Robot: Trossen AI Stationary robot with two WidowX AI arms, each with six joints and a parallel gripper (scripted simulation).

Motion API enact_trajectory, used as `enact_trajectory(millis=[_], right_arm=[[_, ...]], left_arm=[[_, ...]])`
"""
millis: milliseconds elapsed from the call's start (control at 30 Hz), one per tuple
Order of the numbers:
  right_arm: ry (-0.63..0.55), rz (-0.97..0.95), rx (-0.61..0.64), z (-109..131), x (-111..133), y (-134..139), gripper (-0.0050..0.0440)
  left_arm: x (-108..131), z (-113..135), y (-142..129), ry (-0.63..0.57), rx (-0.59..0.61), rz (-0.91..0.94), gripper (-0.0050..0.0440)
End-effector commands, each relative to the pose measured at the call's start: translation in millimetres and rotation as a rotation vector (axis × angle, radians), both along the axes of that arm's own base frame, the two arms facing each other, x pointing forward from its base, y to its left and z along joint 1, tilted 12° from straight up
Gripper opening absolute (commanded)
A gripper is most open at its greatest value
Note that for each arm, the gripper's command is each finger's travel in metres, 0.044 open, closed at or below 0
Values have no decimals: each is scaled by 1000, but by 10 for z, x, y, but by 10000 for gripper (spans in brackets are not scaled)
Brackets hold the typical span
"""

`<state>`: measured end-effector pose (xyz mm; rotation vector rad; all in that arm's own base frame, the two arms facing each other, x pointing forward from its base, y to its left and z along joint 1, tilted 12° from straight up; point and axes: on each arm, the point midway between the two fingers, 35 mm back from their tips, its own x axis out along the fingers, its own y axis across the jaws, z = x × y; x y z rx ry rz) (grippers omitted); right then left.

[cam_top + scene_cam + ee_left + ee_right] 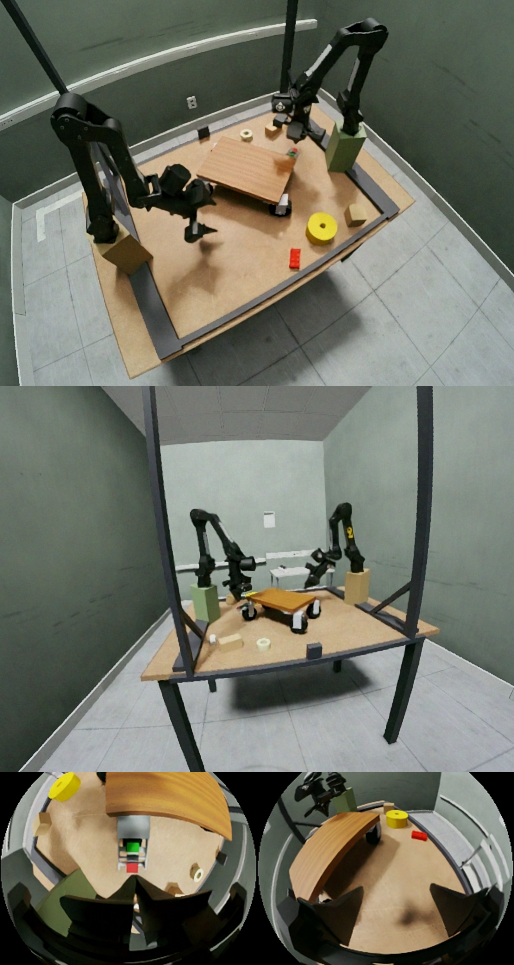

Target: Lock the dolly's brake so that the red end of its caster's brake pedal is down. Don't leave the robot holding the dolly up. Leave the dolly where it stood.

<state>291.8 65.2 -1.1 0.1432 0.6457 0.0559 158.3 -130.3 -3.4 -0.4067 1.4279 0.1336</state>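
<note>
The dolly [245, 167] has a wooden deck and stands on its casters in the middle of the table; it also shows in the exterior view [281, 600]. The brake pedal [292, 151] sits on the caster at the far right corner. In the left wrist view its green end [133, 846] is nearer the deck and its red end [132, 868] is nearer me. I cannot tell which end is down. My left gripper [295, 129] is shut and empty, close behind that caster [135, 906]. My right gripper [198, 231] [398, 888] is open and empty, off the dolly's near left side.
A yellow disc [321, 228], a red brick [295, 258] and a tan cube [355, 214] lie at the front right. A cream ring [246, 134], a small tan block [271, 130] and a black cube [203, 132] lie at the back. The arms stand on a green pedestal [344, 146] and a tan one [125, 252].
</note>
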Motion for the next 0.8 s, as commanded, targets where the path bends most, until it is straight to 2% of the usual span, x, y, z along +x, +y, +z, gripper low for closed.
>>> enact_trajectory(millis=[0,267,767], right_arm=[[-10,2,0,31,15,-1,440],[-10,2,0,31,15,-1,440],[-10,2,0,31,15,-1,440]], left_arm=[[9,-49,-15,-1,-2,1,-50],[10,-173,-26,2,1,-1,-50],[31,-230,-41,1,0,0,-50]])
